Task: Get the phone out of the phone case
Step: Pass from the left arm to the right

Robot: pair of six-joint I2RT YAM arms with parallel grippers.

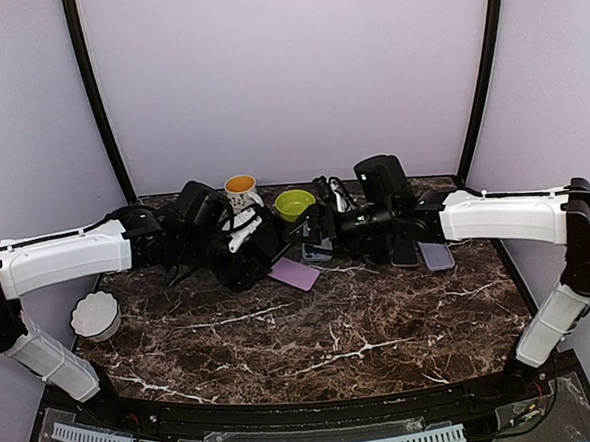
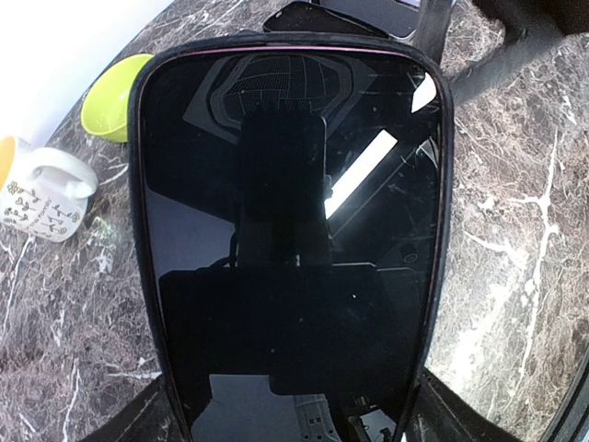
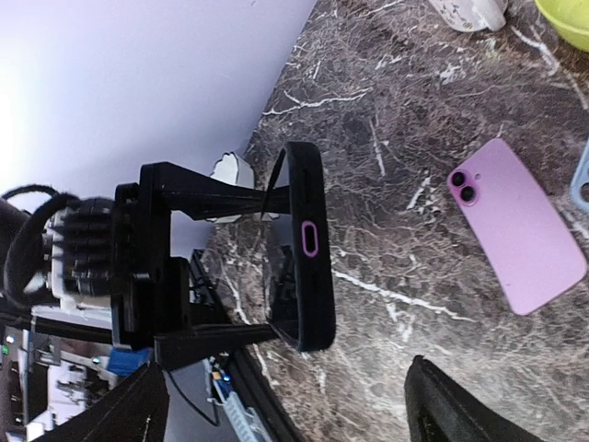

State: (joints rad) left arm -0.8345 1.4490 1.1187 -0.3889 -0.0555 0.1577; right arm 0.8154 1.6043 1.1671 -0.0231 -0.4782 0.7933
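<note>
Over the marble table, the left gripper clenched the phone case, phone seated inside, while the right gripper gaped empty facing it, next move likely a pinch on one case corner.

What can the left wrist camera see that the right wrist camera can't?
Only the left wrist view shows the phone's shiny black screen from the front. Only the right wrist view shows the left gripper squeezing the black case from both sides, the purple side button, and a pink phone lying flat. Both show the cased phone, the green bowl and the marble table.
</note>
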